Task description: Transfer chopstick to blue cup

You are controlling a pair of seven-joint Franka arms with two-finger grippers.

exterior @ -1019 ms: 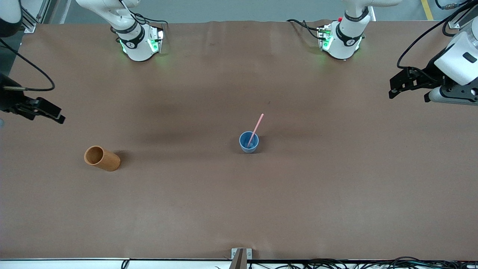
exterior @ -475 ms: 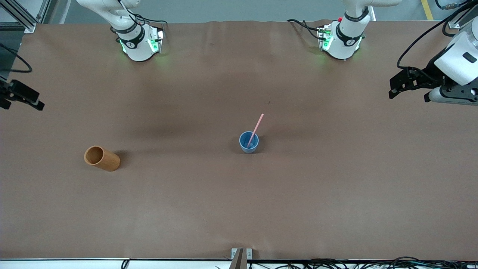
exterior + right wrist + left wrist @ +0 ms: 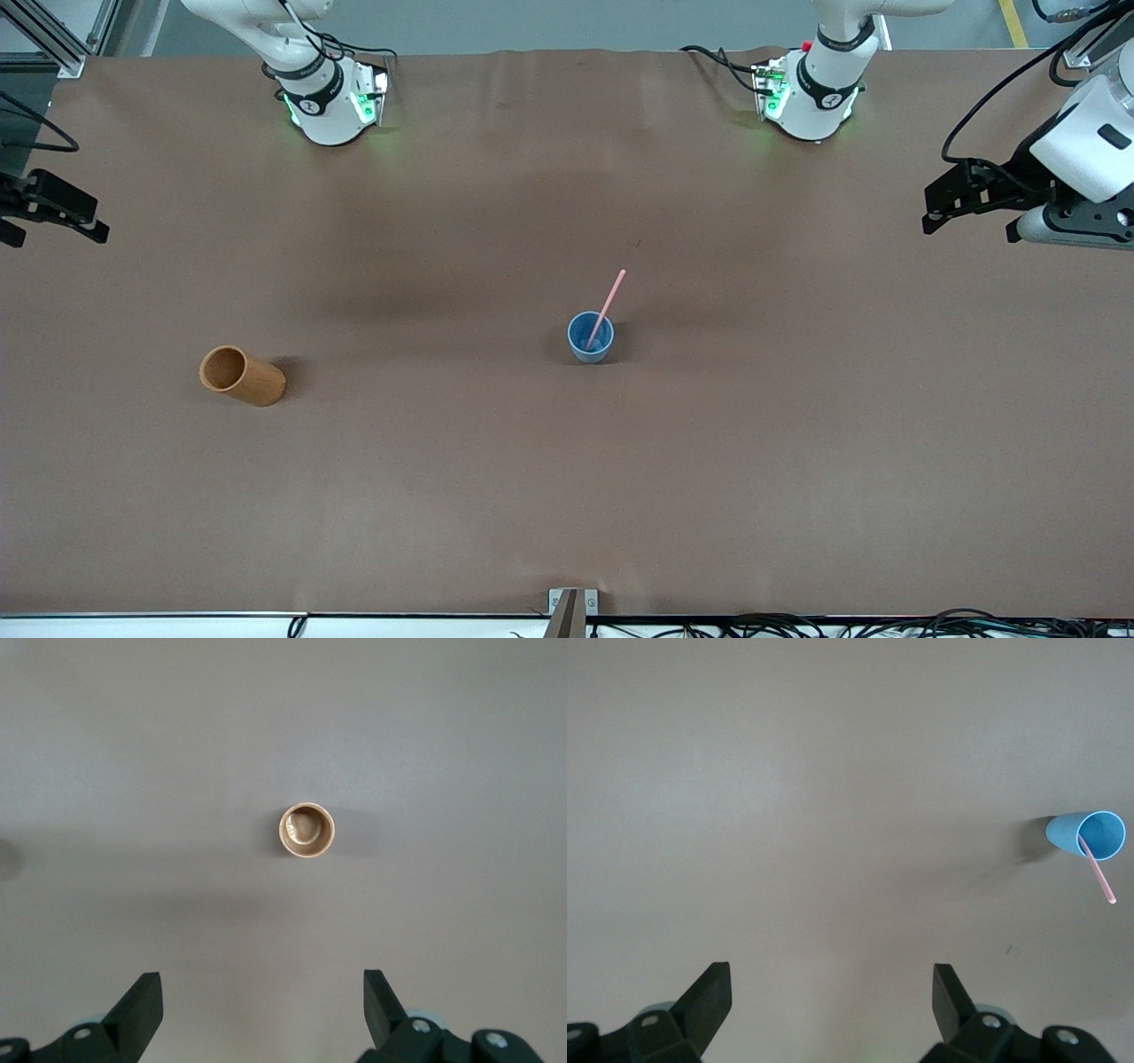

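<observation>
Chopstick [image 3: 608, 306] stands in blue cup [image 3: 590, 338], well apart from both tools.

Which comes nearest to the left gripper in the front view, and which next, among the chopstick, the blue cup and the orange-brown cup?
From the left gripper, over the left arm's end of the table:
1. chopstick, its upper end leaning out of the cup.
2. blue cup, mid-table, holding the chopstick.
3. orange-brown cup, toward the right arm's end.
</observation>
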